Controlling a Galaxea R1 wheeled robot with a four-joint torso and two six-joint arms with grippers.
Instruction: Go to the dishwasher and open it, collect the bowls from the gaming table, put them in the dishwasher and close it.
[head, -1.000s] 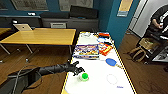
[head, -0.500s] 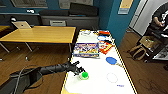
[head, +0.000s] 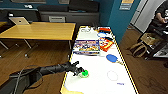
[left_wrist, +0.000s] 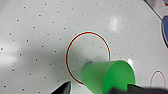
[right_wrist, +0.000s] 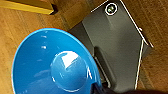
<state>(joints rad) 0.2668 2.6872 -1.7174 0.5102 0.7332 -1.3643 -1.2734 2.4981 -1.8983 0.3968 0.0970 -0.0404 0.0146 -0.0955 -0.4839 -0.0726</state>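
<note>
Since a second ago the left arm has crept a little further over the white top, bringing its gripper (head: 78, 72) up against the small green plastic cup (head: 85, 73).

In the right wrist view a bright blue, glossy, shallow round plastic bowl (right_wrist: 53, 66) sits right at the right gripper, with wooden floor and a dark part of the robot's base beneath it. It looks held at the rim near the jaws, though I cannot tell how the jaws stand. Such a bowl should be light, stiff and rather slippery, so a pinch across the thin rim (not the smooth curved wall) seems the surest hold.

A second, paler blue bowl (head: 111, 58) lies on the white-topped, yellow-sided gaming counter (head: 100, 82), well beyond the left jaws and toward the far side.

In the left wrist view the green cup (left_wrist: 107, 77) sits between two dark finger tips, which stand apart on either side of it.
</note>
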